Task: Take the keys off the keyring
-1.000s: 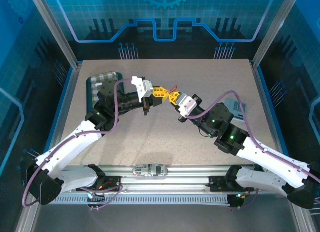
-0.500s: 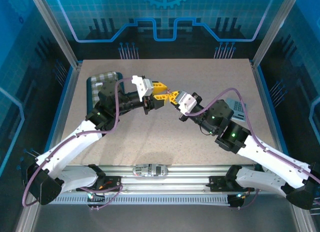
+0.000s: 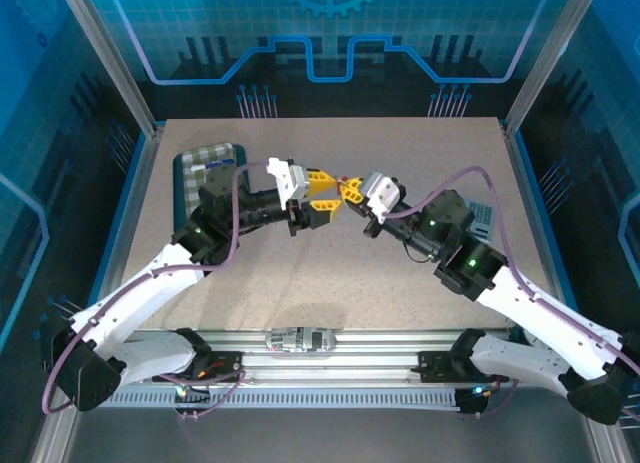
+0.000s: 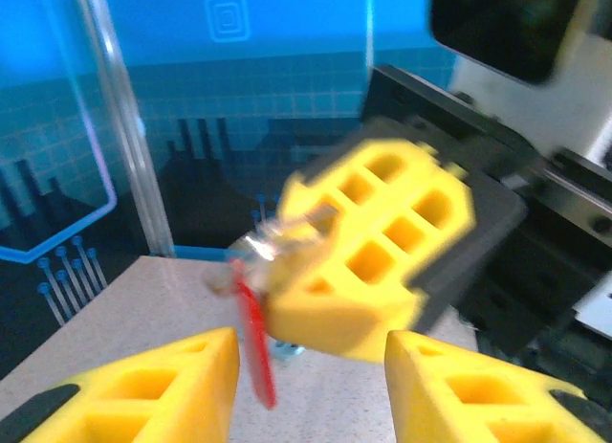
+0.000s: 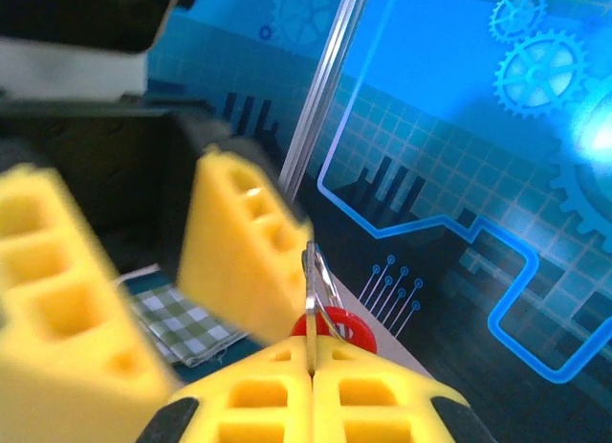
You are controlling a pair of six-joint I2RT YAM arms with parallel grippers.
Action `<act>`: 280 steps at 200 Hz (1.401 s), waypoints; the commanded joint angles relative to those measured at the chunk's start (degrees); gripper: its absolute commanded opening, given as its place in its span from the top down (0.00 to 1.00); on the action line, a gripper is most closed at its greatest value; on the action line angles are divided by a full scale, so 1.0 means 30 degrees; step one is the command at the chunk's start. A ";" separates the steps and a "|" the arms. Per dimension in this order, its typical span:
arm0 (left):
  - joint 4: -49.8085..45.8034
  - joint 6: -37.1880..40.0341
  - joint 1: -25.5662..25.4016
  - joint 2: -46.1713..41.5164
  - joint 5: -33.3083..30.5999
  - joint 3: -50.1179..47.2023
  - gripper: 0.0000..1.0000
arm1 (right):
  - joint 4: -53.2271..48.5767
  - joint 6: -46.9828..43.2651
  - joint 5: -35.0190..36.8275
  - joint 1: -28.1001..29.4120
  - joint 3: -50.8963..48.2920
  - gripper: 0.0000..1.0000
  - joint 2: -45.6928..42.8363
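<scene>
We see our right pincer (image 5: 311, 371) pinching the keyring (image 5: 335, 325), our left pincer (image 4: 311, 355) spread just beside it.

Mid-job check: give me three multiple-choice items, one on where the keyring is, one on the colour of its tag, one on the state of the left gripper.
1. Where is the keyring?
A) lying on the checked cloth
B) pinched in the right gripper
C) clamped in the left gripper

2. What colour is the tag on it?
A) red
B) green
C) white

3. How does the left gripper stand?
A) shut on the tag
B) shut on nothing
C) open

Answers:
1 B: in the right wrist view, thin metal sticks out from between that gripper's closed yellow fingers.
2 A: in the left wrist view, the tag hangs red below the metal.
3 C: in the left wrist view, its two yellow fingers stand well apart, touching nothing.
</scene>
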 commanded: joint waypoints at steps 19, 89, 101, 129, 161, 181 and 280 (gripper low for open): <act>0.1021 -0.1423 0.0754 -0.0733 0.1142 -0.0999 0.50 | -0.0999 0.3188 -0.4438 -0.2546 0.1413 1.00 0.0048; 0.2783 -0.7275 0.3520 -0.0066 0.1970 -0.0066 0.45 | -0.1693 0.6590 -1.1441 -0.5320 0.2561 1.00 0.1575; 0.3997 -0.7229 0.3597 -0.0090 0.2772 -0.0474 0.44 | -0.1943 0.6800 -1.2087 -0.5396 0.2838 1.00 0.1876; 0.7041 -0.8140 0.3826 -0.0288 0.3465 -0.1571 0.41 | -0.2016 0.7390 -1.4452 -0.5630 0.3177 1.00 0.2463; 0.7648 -1.0015 0.4208 0.0431 0.6591 -0.0418 0.51 | -0.1099 0.8778 -1.6293 -0.6274 0.3214 1.00 0.2989; 0.7695 -1.0728 0.4416 0.0781 0.8127 0.0107 0.59 | -0.0418 0.9525 -1.7422 -0.6680 0.3215 1.00 0.3318; 1.6350 -1.9467 0.4648 0.4500 1.2692 0.1616 0.53 | 0.2269 1.2492 -2.0554 -0.7086 0.3566 1.00 0.4521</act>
